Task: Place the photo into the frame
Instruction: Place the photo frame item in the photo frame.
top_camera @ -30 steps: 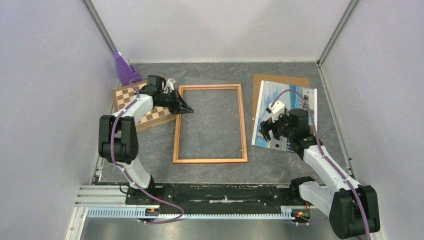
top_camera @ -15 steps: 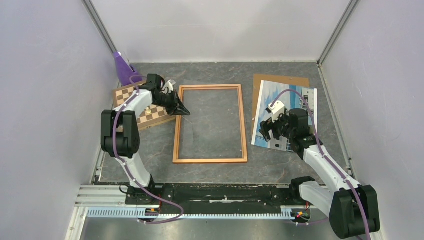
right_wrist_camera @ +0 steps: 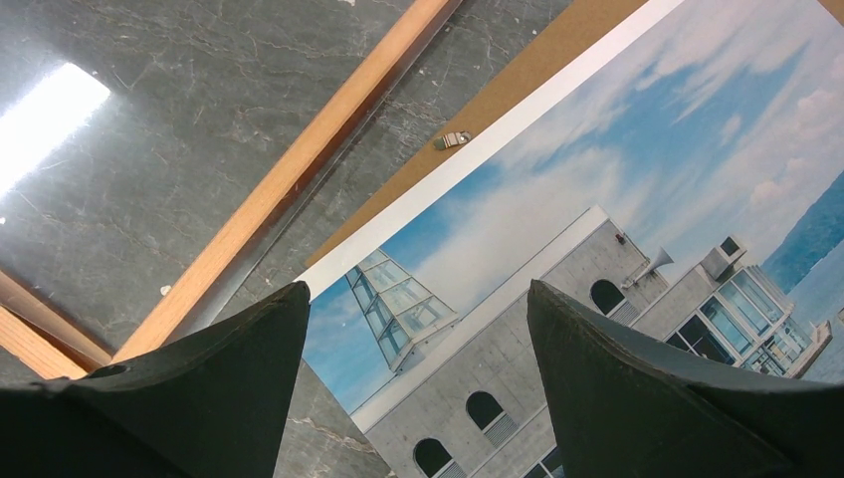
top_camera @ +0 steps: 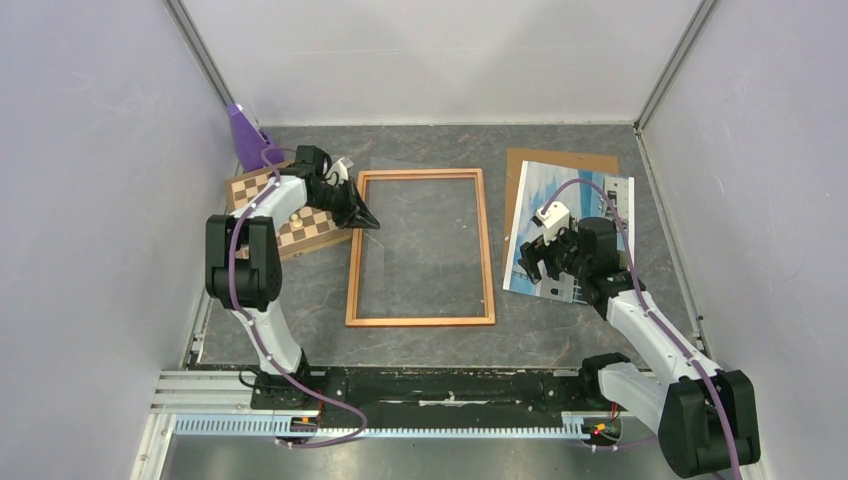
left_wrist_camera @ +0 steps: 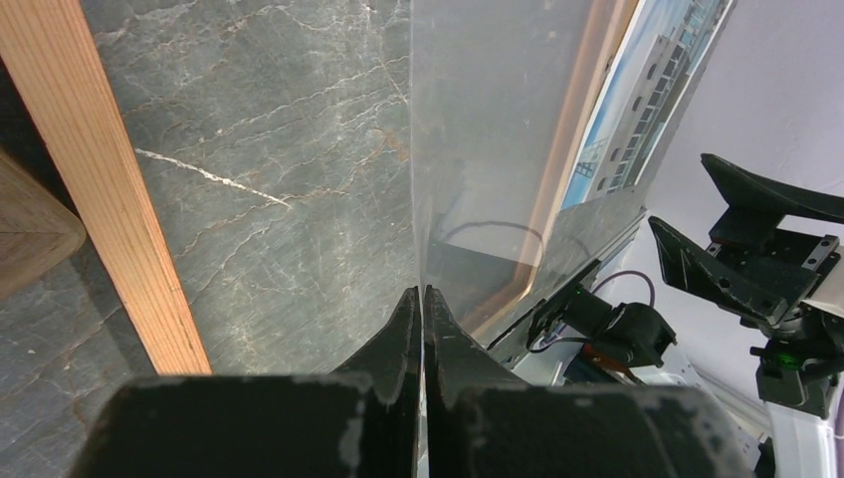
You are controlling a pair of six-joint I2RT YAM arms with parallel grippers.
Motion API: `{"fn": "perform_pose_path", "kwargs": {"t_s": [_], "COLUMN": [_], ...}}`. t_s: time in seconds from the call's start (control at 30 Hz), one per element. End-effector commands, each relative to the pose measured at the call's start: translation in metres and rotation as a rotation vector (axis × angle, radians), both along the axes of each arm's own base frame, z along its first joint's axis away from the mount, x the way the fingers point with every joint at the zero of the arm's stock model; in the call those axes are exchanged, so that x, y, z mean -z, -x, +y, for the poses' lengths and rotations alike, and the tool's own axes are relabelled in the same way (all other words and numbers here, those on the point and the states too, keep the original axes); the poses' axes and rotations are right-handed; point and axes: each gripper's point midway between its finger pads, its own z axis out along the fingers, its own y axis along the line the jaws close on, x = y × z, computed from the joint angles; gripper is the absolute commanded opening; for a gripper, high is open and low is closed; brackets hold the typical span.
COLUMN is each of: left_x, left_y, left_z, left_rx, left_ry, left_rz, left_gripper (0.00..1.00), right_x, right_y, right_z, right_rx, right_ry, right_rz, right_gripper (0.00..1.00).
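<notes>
Photo (right_wrist_camera: 647, 179) under the wide-spread right pincer (right_wrist_camera: 416, 299); left pincer (left_wrist_camera: 419, 295) tight on a clear pane (left_wrist_camera: 488, 119)

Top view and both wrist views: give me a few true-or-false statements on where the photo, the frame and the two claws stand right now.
1. The photo already lies inside the frame. False: it lies to the right of the frame, on top of a brown board.
2. The left claw is shut on the edge of a clear sheet. True.
3. The right claw is shut on the photo. False: its jaws stand wide open over the photo.
4. A chessboard sits to the left of the frame. True.
</notes>
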Motion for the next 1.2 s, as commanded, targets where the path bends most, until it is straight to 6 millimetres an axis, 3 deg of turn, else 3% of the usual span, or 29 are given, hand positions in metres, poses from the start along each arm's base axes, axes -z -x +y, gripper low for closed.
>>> {"fn": "perform_pose_path", "kwargs": {"t_s": [0.0, 0.83, 1.17], "left_x": [0.0, 0.008, 0.01], "left_y": [-0.01, -0.011, -0.013], "left_z": [0.008, 0.016, 0.02], "left_rx": [0.017, 0.02, 0.026], "left_ry": [-0.021, -0.025, -0.052], "left_rz": [-0.044, -0.038, -0.049], "left_gripper": [0.02, 0.02, 0.02], "right_x": [-0.008, -0.003, -0.01], "right_y": [-0.004, -0.003, -0.013], "right_z": [0.001, 0.002, 0.019], "right_rx": [-0.01, -0.015, -0.04], "right_ry": [-0.004, -0.004, 0.009], "right_rz": [-0.033, -0.015, -0.04], "right_gripper": [0.84, 0.83, 0.84]}}
